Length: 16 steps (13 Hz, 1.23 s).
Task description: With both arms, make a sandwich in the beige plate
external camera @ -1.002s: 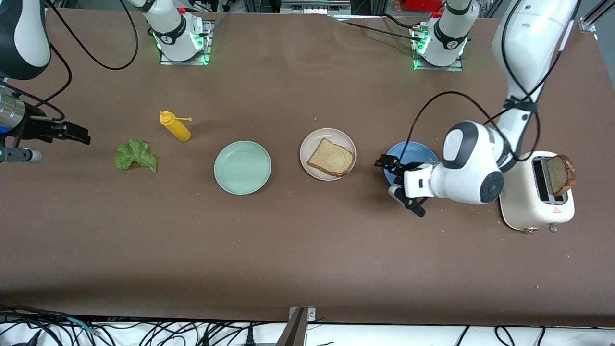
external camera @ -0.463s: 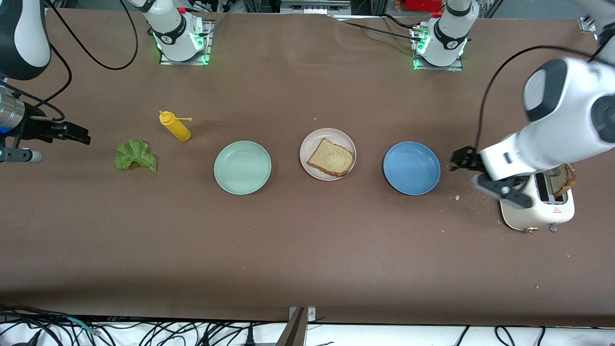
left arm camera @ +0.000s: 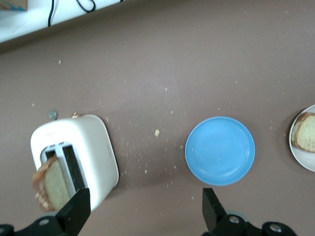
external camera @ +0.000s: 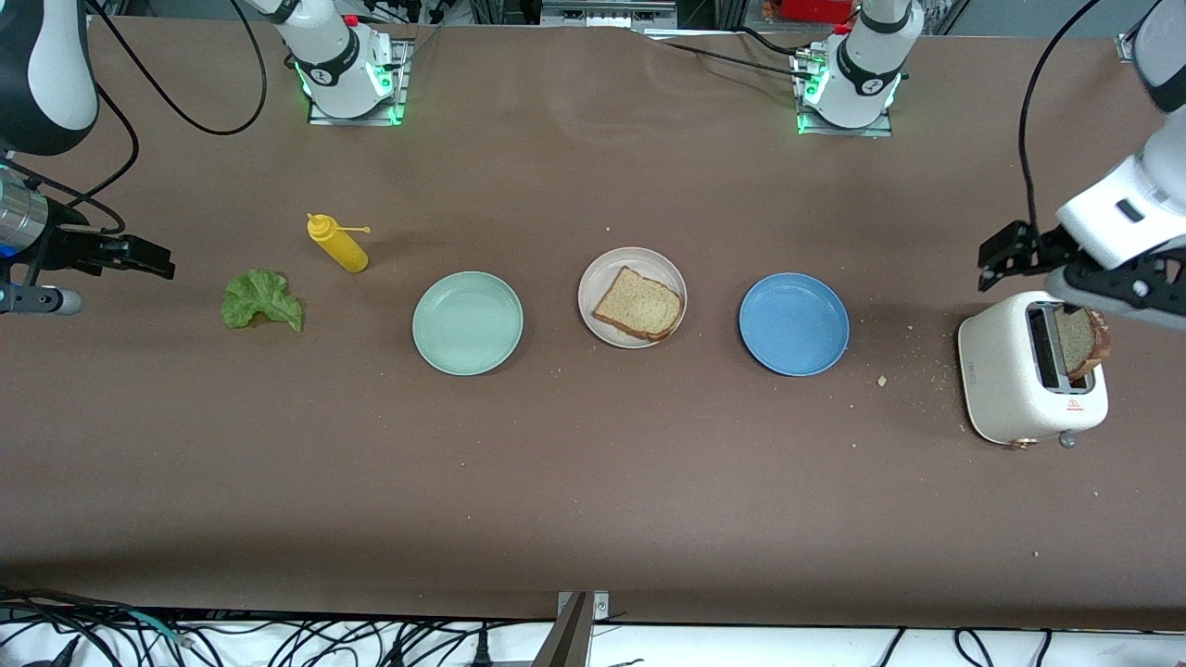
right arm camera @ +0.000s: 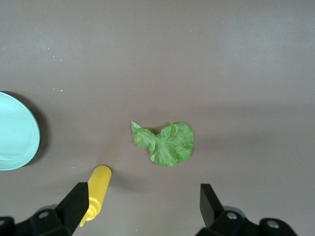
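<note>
Brown table: our left gripper has swung off the blue plate, now empty and spread over the toaster. One slice sits on the beige plate; we judge the toaster's slice comes next. Right gripper waits agape near the lettuce.

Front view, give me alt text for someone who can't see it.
A bread slice lies on the beige plate, between a mint plate and a blue plate. The open left gripper hangs by a toaster holding a second slice. The open right gripper waits near lettuce and a mustard bottle.
</note>
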Motion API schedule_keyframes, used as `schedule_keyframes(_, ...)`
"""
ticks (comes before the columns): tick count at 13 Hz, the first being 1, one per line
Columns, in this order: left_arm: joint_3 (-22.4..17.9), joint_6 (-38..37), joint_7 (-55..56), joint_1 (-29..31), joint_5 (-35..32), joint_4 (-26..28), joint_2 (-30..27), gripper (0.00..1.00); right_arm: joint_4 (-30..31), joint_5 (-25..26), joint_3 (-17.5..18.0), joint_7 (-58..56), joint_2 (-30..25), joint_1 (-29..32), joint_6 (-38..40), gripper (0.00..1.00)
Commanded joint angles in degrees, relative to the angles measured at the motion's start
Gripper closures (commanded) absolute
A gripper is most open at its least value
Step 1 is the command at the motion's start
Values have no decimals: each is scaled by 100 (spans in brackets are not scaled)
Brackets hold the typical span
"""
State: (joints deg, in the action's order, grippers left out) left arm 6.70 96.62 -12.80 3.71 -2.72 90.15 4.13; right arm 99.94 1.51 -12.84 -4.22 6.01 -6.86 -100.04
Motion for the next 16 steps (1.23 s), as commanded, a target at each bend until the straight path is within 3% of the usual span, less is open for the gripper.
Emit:
schedule_keyframes(1,-134,-327,137,-143,70,213,-315,0,-89,60,10,53,14,10,99,0)
schedule_keyframes(4,-152,-635,1146,-151,543,213,-386,0,-98,60,10,44,14,10,99,0)
schedule_keyframes(16,33,-890,1140,-81,562,126,-351,0,-89,60,10,44,14,10,99,0)
